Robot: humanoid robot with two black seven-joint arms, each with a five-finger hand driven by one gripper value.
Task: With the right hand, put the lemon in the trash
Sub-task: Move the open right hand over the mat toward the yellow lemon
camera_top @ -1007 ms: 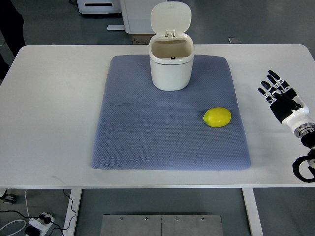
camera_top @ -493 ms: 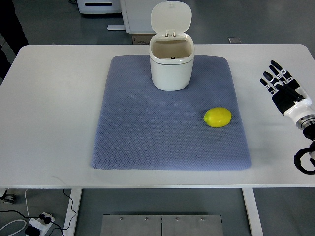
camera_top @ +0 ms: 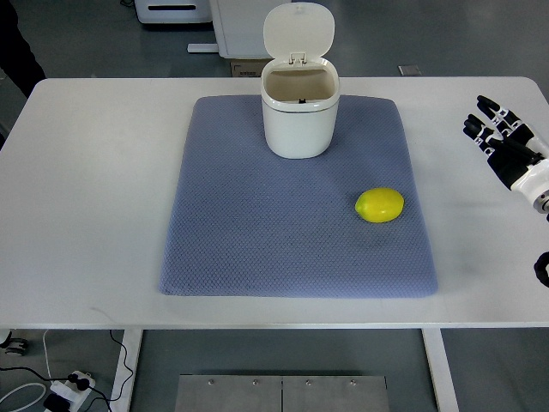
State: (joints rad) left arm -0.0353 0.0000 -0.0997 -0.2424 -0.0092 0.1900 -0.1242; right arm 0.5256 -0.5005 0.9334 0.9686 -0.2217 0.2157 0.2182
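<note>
A yellow lemon (camera_top: 379, 205) lies on the right part of a blue-grey mat (camera_top: 257, 232). At the mat's far edge stands a white trash bin (camera_top: 298, 112) with its lid flipped up and its inside showing. My right hand (camera_top: 502, 135) hovers over the table's right edge, well to the right of the lemon and apart from it. Its black and white fingers are stretched out and hold nothing. The left arm does not show.
The white table (camera_top: 94, 189) carries the mat. A dark-clothed person's edge (camera_top: 19, 43) shows at the top left. White equipment (camera_top: 232, 26) stands on the floor behind the bin. Cables and a power strip (camera_top: 64, 390) lie on the floor below the table.
My right hand has drifted up and to the right, away from the lemon toward the table's right edge. The lemon and bin have not moved.
</note>
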